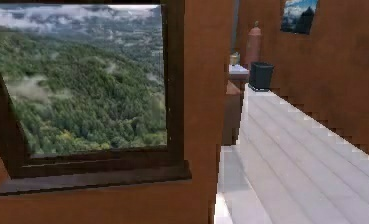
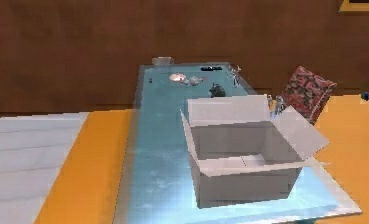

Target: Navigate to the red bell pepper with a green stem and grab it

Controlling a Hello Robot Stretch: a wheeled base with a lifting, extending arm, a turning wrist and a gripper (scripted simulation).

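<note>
We cannot tell where the red bell pepper lies: among the small things at the far end of the long glassy desk [image 2: 157,150] we make out a little bowl [image 2: 164,62], a pale plate-like shape [image 2: 179,77] and a few dark blobs [image 2: 217,91], none red enough to name. Nearer to us on the same desk stands an open cardboard box [image 2: 247,150], and a patterned cushion [image 2: 307,92] leans just beyond its far corner. Ahead we see a window [image 1: 82,85] onto wooded hills, an orange-brown wall, a white slatted surface [image 1: 302,150], and at its far end a dark bin [image 1: 261,75] with a tall reddish vase [image 1: 254,45] behind. We judge we are searching, with the grab not begun. A pepper should be light and hollow, firm but easy to bruise, with a waxy skin that slips; we would take it across the broad body, not by the thin stem. The state of the jaws we cannot tell
</note>
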